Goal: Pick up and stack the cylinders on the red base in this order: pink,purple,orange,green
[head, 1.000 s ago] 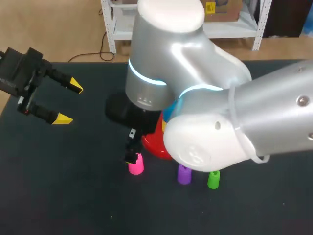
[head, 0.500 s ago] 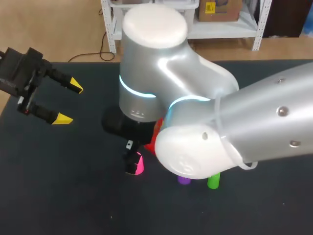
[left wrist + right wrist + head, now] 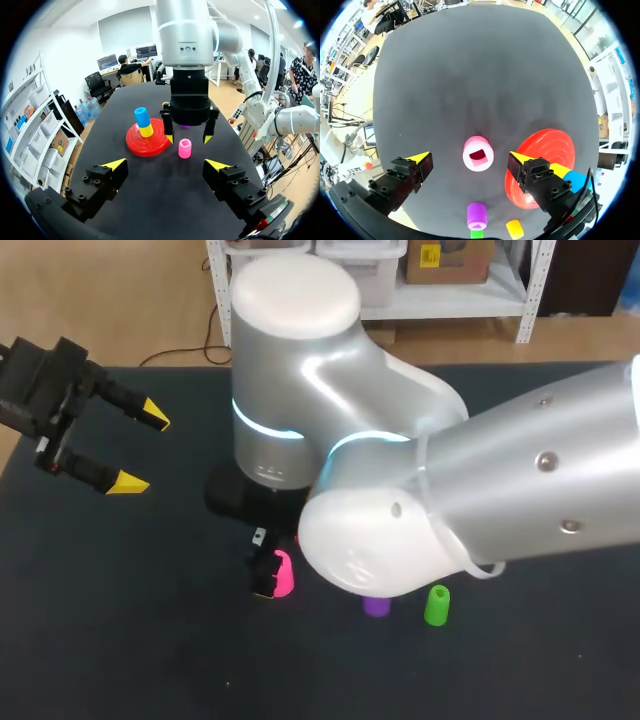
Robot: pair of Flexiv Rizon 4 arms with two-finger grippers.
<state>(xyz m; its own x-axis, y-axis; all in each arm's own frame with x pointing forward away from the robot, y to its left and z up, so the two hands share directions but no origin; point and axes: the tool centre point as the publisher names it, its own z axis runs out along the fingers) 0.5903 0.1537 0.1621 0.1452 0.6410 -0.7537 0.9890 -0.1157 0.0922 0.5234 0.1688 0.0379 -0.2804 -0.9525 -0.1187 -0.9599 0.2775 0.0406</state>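
The pink cylinder [image 3: 478, 154] stands upright on the black table, close beside the red base [image 3: 545, 150]. My right gripper [image 3: 468, 158] hangs open right above it, one finger on each side and neither touching. In the left wrist view the right gripper [image 3: 188, 138] hovers just over the pink cylinder [image 3: 185, 148]. The red base [image 3: 147, 142] carries a yellow cylinder [image 3: 146, 131] with a blue one [image 3: 142, 117] on top. The purple [image 3: 476, 214], green [image 3: 477, 233] and orange [image 3: 515, 229] cylinders stand behind my right gripper. My left gripper [image 3: 140, 451] is open and empty at the table's left.
In the head view my right arm's big silver body [image 3: 400, 490] hides the red base and the table's middle. The pink cylinder [image 3: 283, 575], the purple one [image 3: 376, 606] and the green one [image 3: 437, 605] show below it.
My right arm has swung left and lower over the pink cylinder, and now hides the red base in the head view. The left arm has not moved.
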